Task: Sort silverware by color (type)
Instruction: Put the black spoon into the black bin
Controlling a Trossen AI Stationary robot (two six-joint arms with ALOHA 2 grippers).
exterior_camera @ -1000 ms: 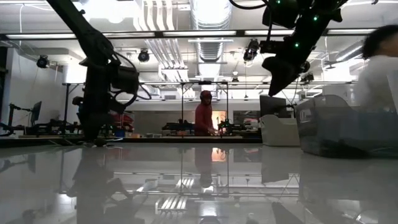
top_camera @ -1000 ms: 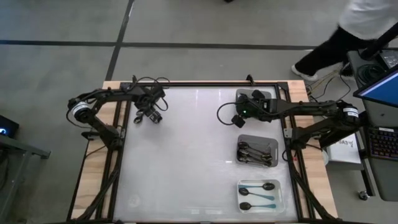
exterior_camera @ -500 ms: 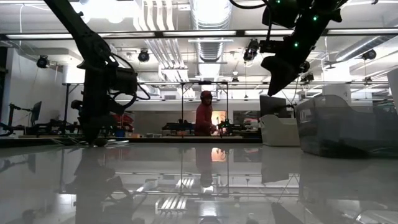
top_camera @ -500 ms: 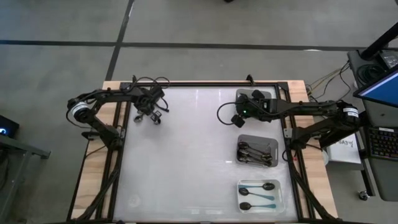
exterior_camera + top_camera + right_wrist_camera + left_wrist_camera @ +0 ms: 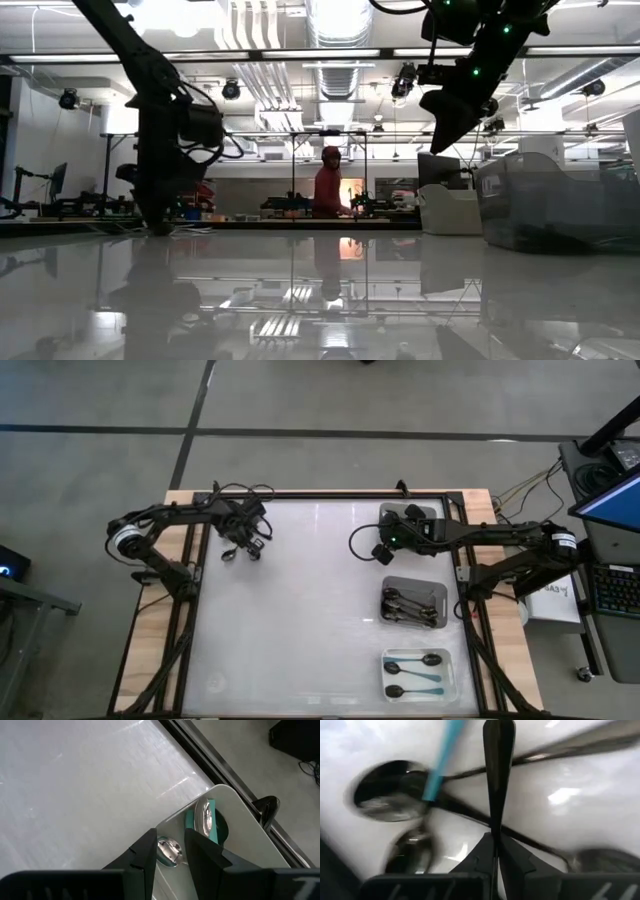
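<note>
Where lamps glare back, glossy white table point(image 5: 310, 610), workshop behind.

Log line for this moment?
left gripper: jaws shut on black spoon, far-left pile | right gripper: over far-right tray, jaws apart

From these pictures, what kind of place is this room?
Probably a robotics lab or workshop. Exposed ceiling ducts run overhead, workbenches with equipment stand behind the table, and a computer keyboard sits beside the rig.
</note>
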